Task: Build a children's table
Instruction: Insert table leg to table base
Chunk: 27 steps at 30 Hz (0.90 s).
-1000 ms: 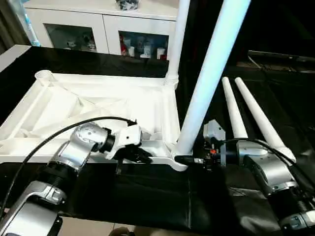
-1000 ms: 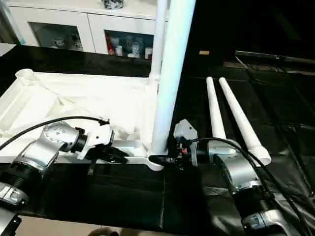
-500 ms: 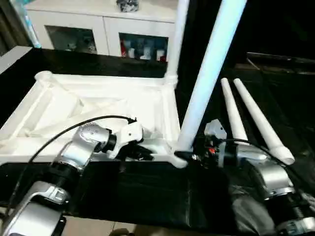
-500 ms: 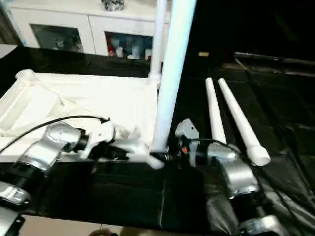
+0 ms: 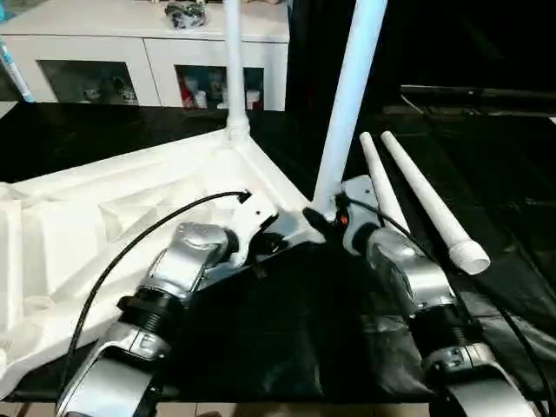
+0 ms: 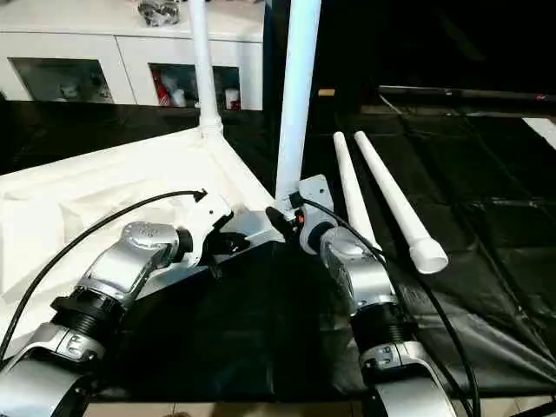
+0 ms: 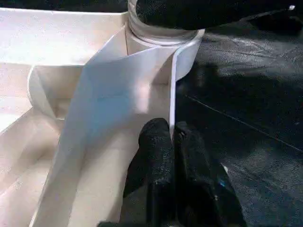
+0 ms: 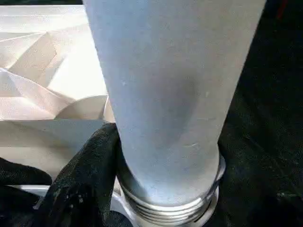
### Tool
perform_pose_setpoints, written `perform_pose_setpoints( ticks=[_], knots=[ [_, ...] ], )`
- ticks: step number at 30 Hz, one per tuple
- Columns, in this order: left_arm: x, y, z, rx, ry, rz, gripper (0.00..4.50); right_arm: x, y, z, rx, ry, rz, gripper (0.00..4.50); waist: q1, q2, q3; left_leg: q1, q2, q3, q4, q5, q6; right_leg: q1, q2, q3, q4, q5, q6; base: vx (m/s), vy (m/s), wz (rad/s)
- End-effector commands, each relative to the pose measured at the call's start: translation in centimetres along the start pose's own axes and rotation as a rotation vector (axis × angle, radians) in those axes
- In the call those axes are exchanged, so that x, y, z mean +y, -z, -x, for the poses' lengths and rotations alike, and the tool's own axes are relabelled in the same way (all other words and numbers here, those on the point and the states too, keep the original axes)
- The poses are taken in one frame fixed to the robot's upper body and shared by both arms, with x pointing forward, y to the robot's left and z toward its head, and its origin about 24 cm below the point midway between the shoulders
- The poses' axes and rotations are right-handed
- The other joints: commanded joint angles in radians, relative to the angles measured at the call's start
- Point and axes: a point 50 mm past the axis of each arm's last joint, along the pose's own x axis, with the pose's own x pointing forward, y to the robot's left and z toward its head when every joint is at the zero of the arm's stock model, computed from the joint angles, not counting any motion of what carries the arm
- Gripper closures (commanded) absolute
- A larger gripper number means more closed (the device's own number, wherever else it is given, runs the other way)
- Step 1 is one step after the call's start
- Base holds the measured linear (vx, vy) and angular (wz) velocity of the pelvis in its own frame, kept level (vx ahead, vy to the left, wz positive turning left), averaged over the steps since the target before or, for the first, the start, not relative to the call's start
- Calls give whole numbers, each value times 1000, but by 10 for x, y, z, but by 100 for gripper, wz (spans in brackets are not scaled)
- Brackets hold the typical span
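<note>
Black sheeting covers the surface [image 5: 287,321], and on it lies the white table top [image 5: 95,217], underside up, its ribs showing. At the corner nearest the robot, the left gripper [image 7: 173,142] has its jaws pressed together on the thin edge wall of the top, one black finger on each side of it. Just beside, the right gripper [image 5: 320,217] has its jaws spread around the foot of the near leg [image 5: 347,95], which stands upright in that corner's round socket; in the right wrist view a black finger [image 8: 83,175] lies against the leg just above its threaded end. A second leg [image 5: 233,65] stands upright in the far corner socket. To the right of the top, two loose legs [image 5: 426,204] lie side by side on the sheeting, close together and pointing away from the robot. Behind the surface stands a white cabinet [image 5: 139,52] with glass doors.
</note>
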Motion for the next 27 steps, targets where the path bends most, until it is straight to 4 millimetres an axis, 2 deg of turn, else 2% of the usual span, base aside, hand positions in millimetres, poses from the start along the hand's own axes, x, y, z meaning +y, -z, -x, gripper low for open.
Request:
perform_pose_setpoints(
  ticks=[1,2,4,7,8,9,10,11,12,15,18,21,22,24,27],
  knots=[
    [-6,-40,-3,-142,4,-88,450,35,13,-10,57,-162,-6,105,5,-4,-69,2,64,-36,-64,-138,42,47,-109,71,-83,-229,-175,0,0,0],
    [-5,-37,-1,-131,4,-94,450,33,14,-10,53,-159,-3,105,4,-1,-68,3,64,-36,-65,-150,40,46,-110,71,-86,-250,-173,0,0,0],
    [-4,-35,1,-120,3,-102,450,32,14,-8,47,-157,2,75,3,-1,-65,5,65,-37,-66,-177,30,44,-111,71,-93,-305,-158,0,0,0],
    [5,-26,11,-91,16,-126,450,22,16,4,18,-174,20,57,4,5,-66,5,67,-40,-69,-186,26,44,-109,72,-91,-296,-150,0,0,0],
    [5,-25,12,-90,18,-127,450,22,16,5,15,-176,22,34,4,5,-67,4,67,-40,-69,-179,28,44,-108,72,-91,-280,-148,0,0,0],
    [7,-24,13,-88,21,-129,450,21,16,7,12,-179,25,34,4,8,-69,4,67,-40,-69,-167,30,45,-107,73,-87,-239,-158,0,0,0],
    [9,-21,17,-80,33,-138,450,17,16,11,5,-183,34,19,6,22,-72,3,68,-41,-67,-158,28,46,-108,73,-80,-209,-168,0,0,0],
    [10,-19,19,-75,42,-145,450,15,16,14,2,-186,40,19,3,12,-74,-1,67,-39,-66,-146,35,49,-106,73,-77,-161,-179,0,0,0],
    [10,-19,19,-75,42,-145,450,15,16,14,2,-186,40,5,5,13,-75,-3,66,-39,-64,-131,43,50,-107,73,-74,-130,-191,0,0,0],
    [12,-14,26,-54,95,-198,450,7,15,27,-18,-226,57,5,9,13,-79,-8,66,-37,-59,-101,61,50,-106,73,-68,-80,-203,0,0,0],
    [12,-10,33,-41,174,-246,450,-5,10,44,-28,-319,101,5,13,15,-77,-7,69,-37,-58,-109,78,49,-104,71,-66,-61,-209,0,0,0],
    [12,-6,36,-14,220,-278,450,-12,8,54,-13,-372,124,5,20,14,-76,-6,69,-36,-58,-119,75,49,-105,70,-68,-83,-213,0,0,0],
    [12,-5,37,-6,234,-283,450,-15,7,57,-6,-386,135,5,29,14,-76,-2,71,-35,-58,-124,71,46,-106,71,-69,-104,-210,0,0,0],
    [12,-5,38,-3,252,-288,450,-19,5,61,3,-401,151,5,35,14,-74,2,73,-33,-59,-138,62,41,-106,71,-73,-129,-207,0,0,0],
    [12,-5,39,4,269,-292,450,-22,2,63,-13,-400,159,5,38,12,-74,-1,73,-35,-60,-138,51,44,-107,70,-71,-139,-202,0,0,0]
  ],
)
